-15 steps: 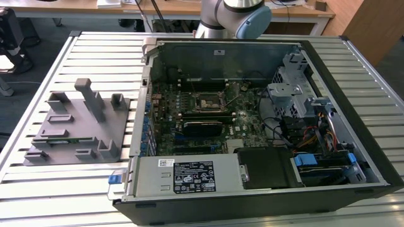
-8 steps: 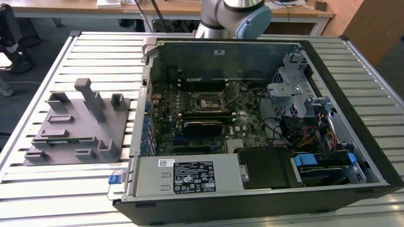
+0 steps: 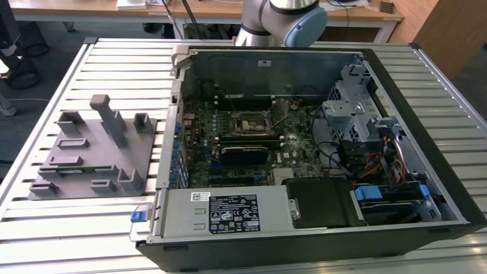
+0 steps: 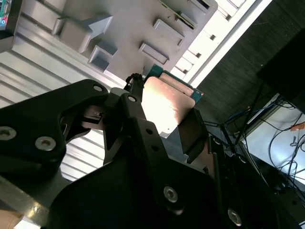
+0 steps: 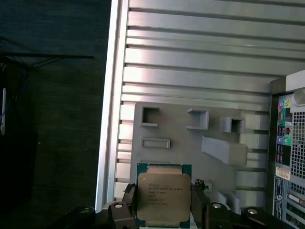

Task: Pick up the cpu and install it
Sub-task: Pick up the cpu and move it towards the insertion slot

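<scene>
1. Square cpu (image 5: pixel 163 200) with silver-grey metal top and green rim, clamped at two opposite edges between the black fingers (image 5: pixel 198 202) of the gripper (image 5: pixel 163 193).
2. In both wrist views the cpu sits in front of a grey moulded holder block (image 5: pixel 190 143); contact with it cannot be told.
3. The block lies on the slatted metal surface (image 5: pixel 190 57), beside the open black computer case (image 3: pixel 437 131).

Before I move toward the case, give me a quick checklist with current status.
1. Gripper shut on the cpu: ok, fingers on opposite edges in both wrist views.
2. Metal top faces the first wrist camera: ok.
3. Cpu lifted off the grey fixture: ok, it seems.
4. Case open, motherboard exposed: ok.
5. Socket empty and unlatched: cannot tell.
</scene>
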Action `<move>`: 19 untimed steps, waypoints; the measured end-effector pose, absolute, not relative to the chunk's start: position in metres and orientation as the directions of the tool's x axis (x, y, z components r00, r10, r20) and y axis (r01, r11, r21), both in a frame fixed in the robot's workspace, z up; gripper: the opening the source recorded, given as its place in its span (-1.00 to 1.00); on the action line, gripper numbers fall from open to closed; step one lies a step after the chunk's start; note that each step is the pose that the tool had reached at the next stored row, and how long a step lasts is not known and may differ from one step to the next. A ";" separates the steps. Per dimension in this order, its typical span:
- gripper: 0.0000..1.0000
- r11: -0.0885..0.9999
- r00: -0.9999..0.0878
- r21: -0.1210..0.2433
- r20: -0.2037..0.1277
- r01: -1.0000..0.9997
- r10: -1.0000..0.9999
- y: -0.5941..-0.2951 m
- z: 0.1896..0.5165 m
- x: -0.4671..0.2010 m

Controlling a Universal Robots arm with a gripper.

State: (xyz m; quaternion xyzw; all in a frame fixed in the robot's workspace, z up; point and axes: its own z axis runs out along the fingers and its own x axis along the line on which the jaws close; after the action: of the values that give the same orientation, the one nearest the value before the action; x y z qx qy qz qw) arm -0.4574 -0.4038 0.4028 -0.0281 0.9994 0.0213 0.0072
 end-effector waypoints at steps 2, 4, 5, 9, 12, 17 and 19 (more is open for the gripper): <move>0.08 0.998 -0.998 0.042 -0.016 -0.057 -0.056 -0.404 0.406 -0.457; 0.08 0.998 -0.998 0.042 -0.017 -0.057 -0.056 -0.404 0.410 -0.457; 0.08 0.998 -0.998 0.042 -0.017 -0.057 -0.056 -0.404 0.411 -0.457; 0.08 0.998 -0.998 0.042 -0.017 -0.057 -0.056 -0.403 0.412 -0.456; 0.08 0.998 -0.998 0.042 -0.017 -0.057 -0.056 -0.403 0.412 -0.451; 0.08 0.998 -0.998 0.042 -0.017 -0.057 -0.056 -0.403 0.411 -0.444; 0.08 0.998 -0.998 0.042 -0.017 -0.057 -0.056 -0.403 0.410 -0.440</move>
State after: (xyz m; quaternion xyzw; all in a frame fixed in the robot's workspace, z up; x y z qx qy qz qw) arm -0.4403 -0.4030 0.4100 -0.0282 0.9993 0.0212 0.0080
